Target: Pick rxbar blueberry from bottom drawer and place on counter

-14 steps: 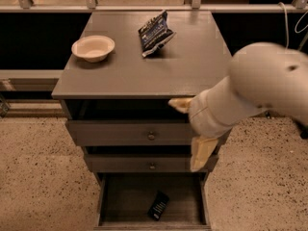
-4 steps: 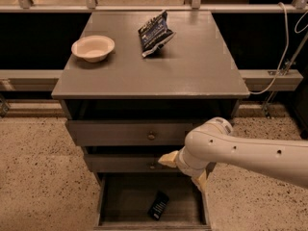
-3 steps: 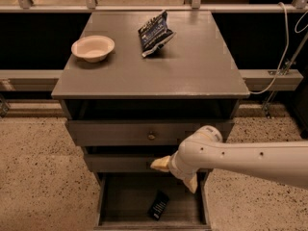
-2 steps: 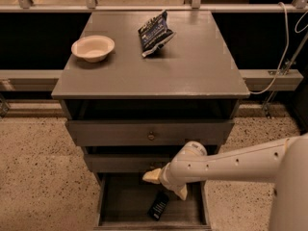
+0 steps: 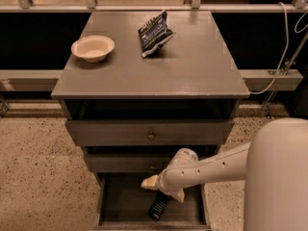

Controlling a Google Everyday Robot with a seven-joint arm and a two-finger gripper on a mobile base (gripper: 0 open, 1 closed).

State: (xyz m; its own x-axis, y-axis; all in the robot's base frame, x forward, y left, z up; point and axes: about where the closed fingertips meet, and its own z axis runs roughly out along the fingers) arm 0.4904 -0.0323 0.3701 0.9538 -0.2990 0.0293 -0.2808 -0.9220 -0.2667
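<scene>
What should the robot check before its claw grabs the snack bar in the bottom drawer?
1. Bottom drawer pulled open: ok.
2. Snack bar showing on the drawer floor: ok.
3. Claw low over the drawer, just above the bar: ok.
4. Claw fingers spread apart: ok.
5. Claw lined up with the bar's narrow sides: cannot tell.
6. Bare spot on the counter, away from the bowl and chip bag: ok.
</scene>
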